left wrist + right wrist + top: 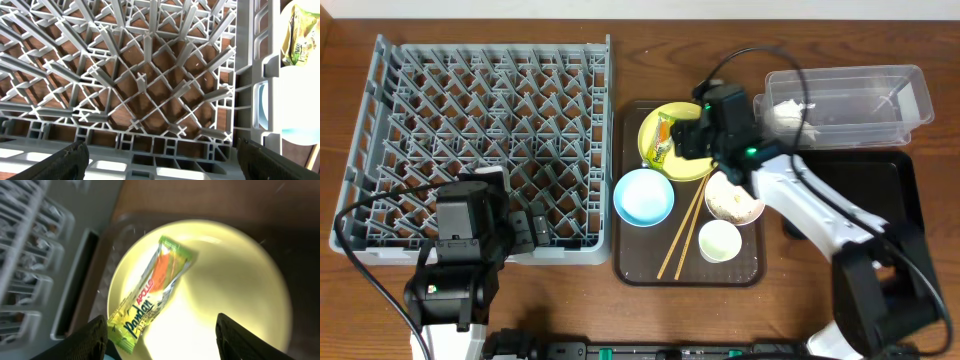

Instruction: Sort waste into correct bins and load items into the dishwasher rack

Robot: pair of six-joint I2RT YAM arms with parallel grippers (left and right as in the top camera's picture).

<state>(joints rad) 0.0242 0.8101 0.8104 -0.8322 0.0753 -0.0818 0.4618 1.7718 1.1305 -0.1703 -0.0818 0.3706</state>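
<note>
The yellow-orange-green wrapper [663, 139] lies on the round yellow plate [695, 166] at the back of the brown tray; it also shows in the right wrist view [152, 292] on the plate [225, 290]. My right gripper [165, 340] is open just above the plate, beside the wrapper's lower end, holding nothing. The light blue bowl [643, 196], white bowl [733, 200] with scraps, small white cup [720, 241] and chopsticks [683, 232] sit on the tray. My left gripper [160, 162] is open and empty over the front edge of the grey dishwasher rack [480, 140]. Crumpled white paper [786, 114] lies in the clear tub [850, 100].
The brown serving tray [632, 262] lies between the rack and the black tray [880, 200]. My right arm reaches across the black tray's left part. The clear tub stands at the back right, behind the black tray.
</note>
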